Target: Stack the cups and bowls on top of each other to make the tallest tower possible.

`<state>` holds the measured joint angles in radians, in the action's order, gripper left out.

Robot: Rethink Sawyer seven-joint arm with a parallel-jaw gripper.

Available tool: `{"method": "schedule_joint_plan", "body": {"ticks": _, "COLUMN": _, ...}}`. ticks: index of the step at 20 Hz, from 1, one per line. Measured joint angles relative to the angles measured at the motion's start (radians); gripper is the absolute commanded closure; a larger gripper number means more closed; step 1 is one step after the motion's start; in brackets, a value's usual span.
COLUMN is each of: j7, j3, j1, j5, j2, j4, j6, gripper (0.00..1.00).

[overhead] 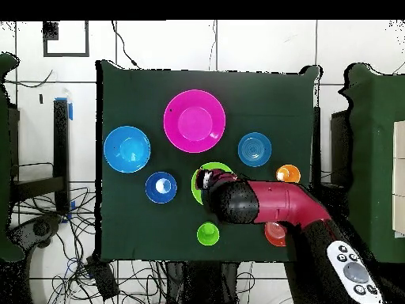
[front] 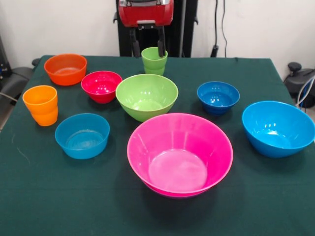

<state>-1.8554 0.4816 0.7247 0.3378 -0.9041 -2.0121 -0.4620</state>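
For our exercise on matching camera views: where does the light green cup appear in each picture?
Front view: the light green cup stands at the table's far edge, top centre, behind the lime green bowl.
Overhead view: it is bottom centre.
Shared landmark: the big pink bowl.

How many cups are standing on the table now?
2. The orange cup stands at the left edge in the front view; the light green cup stands at the far side, with the gripper over the lime green bowl.

Nine upright cups (front: 154, 60) and bowls (front: 179, 153), all apart, unstacked.
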Motion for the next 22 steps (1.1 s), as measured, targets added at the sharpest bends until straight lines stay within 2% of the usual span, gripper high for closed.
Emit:
{"method": "schedule_joint_plan", "body": {"ticks": 11, "j7": 0.0, "j3": 0.103, "j1": 0.047, "j5": 0.065, "j2": 0.029, "j4": 0.022, "j6": -0.084, "gripper": 0.0}}
{"method": "schedule_joint_plan", "body": {"ticks": 22, "j7": 0.0, "j3": 0.174, "j1": 0.094, "j5": 0.155, "j2": 0.123, "j4": 0.072, "j6": -0.091, "gripper": 0.0}}
